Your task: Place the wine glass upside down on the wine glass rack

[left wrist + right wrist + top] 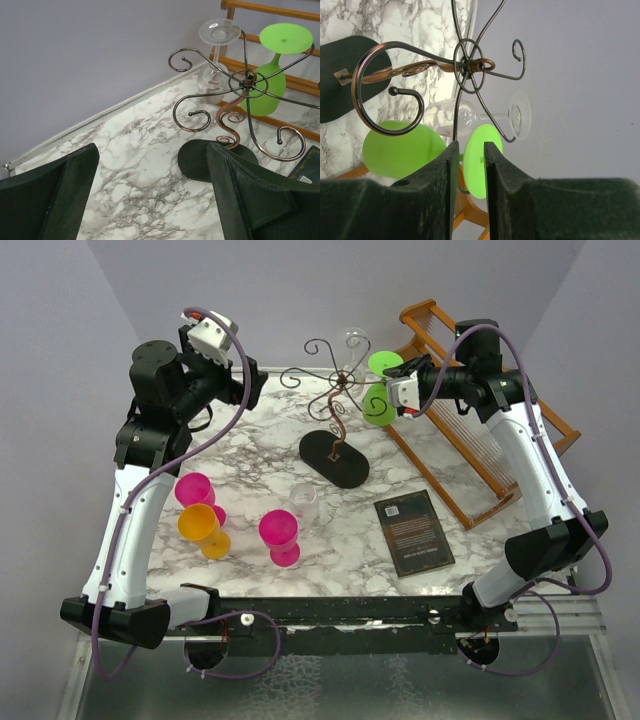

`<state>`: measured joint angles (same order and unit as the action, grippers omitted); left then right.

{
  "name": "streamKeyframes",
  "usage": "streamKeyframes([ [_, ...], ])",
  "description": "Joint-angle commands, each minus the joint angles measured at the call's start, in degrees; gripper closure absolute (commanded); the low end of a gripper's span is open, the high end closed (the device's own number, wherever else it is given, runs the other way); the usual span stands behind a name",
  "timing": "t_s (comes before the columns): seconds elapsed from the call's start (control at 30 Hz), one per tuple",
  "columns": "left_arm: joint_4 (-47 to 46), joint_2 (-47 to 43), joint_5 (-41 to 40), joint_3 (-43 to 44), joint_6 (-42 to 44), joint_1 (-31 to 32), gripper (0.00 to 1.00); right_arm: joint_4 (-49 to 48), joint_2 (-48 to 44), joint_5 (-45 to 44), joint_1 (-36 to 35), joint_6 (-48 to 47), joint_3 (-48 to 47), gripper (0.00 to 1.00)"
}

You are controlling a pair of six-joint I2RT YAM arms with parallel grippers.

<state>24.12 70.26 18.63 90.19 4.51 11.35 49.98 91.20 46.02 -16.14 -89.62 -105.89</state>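
Right wrist view first. Closest in, the right gripper shows its two dark fingers with only a slim gap between them. The lime foot of the green wine glass shows through that gap. Pinched or merely framed? This picture cannot settle it. The green wine glass lies straight ahead of the jaws. Its stem runs sideways across this rolled view, bowl left and foot right, below the hub of the wine glass rack. A clear glass hangs just beyond.

Over to the left wrist. The left gripper is spread wide, holding nothing, well apart from the wine glass rack. From here the green wine glass reads true: upside down, foot on top over the wire arms, bowl hanging below, long axis upright.

From above, the right gripper is right at the green wine glass, on the side of the wine glass rack nearest the wooden dish rack. The left gripper sits far off, so the right arm is clearly the nearer. Any retreat likely needs to go straight back from the stem without nudging the foot off its wire.
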Motion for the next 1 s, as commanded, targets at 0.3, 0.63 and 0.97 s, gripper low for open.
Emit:
streamKeyframes([
  [0.3,8.8,-3.5,9.5,-9.3,10.6,-0.1,0.08,-2.1,-8.8,0.4,-0.3,21.9,-2.3,0.68],
  [0.63,9.9,-6.0,19.5,-21.4,6.8,2.0,0.11,-13.1,-20.0,-16.3,-0.3,49.0,8.3,0.58],
  [0.97,17.4,-7.2,19.8,-23.6,13.6,5.2,0.11,-16.9,-31.3,-23.5,0.5,54.6,21.6,0.34],
])
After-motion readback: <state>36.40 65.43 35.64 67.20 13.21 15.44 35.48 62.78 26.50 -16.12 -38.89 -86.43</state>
